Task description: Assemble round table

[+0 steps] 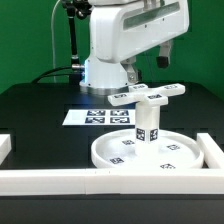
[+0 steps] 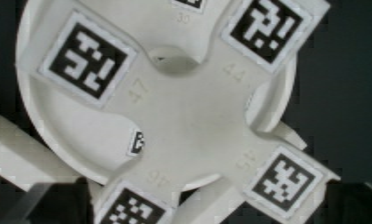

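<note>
A green wall is seen behind the black surface. The round disc is laid flat at 4 o'clock from the marker board. The short leg is stood up on its middle, and the cross base seems set on top. The gripper is held above the cross base, open. The white plastic is judged light, hard and slippery. One flat arm of the cross base, at 3 o'clock, is best pinched.

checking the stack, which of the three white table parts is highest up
The cross-shaped base, over the upright leg, which stands on the round disc lying flat at the bottom.
</note>
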